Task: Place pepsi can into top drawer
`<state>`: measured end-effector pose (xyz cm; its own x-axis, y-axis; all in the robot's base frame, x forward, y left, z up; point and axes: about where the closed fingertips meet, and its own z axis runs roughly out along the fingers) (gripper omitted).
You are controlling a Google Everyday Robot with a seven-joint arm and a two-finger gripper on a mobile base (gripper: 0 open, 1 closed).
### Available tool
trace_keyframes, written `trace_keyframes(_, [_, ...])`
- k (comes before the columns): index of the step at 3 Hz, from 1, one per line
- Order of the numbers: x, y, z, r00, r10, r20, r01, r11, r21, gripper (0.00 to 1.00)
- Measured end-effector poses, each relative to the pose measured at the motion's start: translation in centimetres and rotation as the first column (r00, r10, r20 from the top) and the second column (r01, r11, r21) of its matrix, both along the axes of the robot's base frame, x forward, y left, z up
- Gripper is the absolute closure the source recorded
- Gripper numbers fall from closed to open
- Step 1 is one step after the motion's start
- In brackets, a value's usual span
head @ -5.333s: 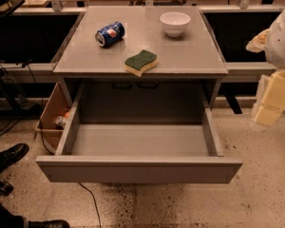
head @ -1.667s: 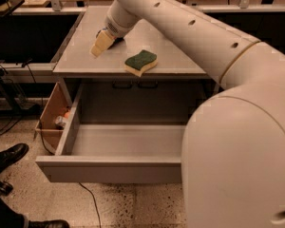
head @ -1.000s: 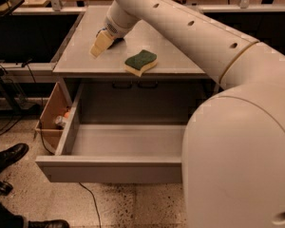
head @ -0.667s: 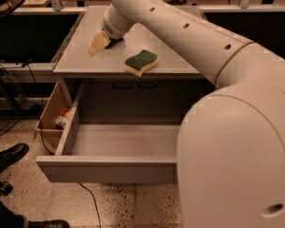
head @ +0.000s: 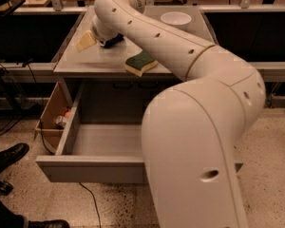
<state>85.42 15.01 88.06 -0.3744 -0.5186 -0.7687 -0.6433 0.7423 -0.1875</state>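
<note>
The can (head: 115, 41) peeks out just beside the gripper (head: 94, 40) on the tabletop (head: 80, 63); the jaws are not pinching it.

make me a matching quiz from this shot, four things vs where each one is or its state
1 sponge
2 white bowl
3 top drawer
4 claw

a pulled open, under the cabinet top
b far right corner of the top
c near the top's front edge
d over the top's left side, beside the pepsi can

Pairs: 1-c, 2-b, 3-a, 4-d
</note>
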Motion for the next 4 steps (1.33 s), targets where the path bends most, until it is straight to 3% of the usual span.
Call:
trace_keyframes(1, [3.2, 0.2, -1.2, 0.9958, -0.089, 0.021, 0.089, 0.996, 0.021, 0.0])
trace_keyframes(2, [6.0, -0.5, -2.2, 0.9846, -0.168, 0.047, 0.167, 0.986, 0.028, 0.0])
trace_keyframes(3, [8.5, -1.6, -3.3, 0.9675, -0.248, 0.051, 0.245, 0.968, 0.055, 0.0])
trace_keyframes(4, [10.7, -2.5, -4.4, 0.9448, -0.324, 0.052, 0.319, 0.944, 0.082, 0.26])
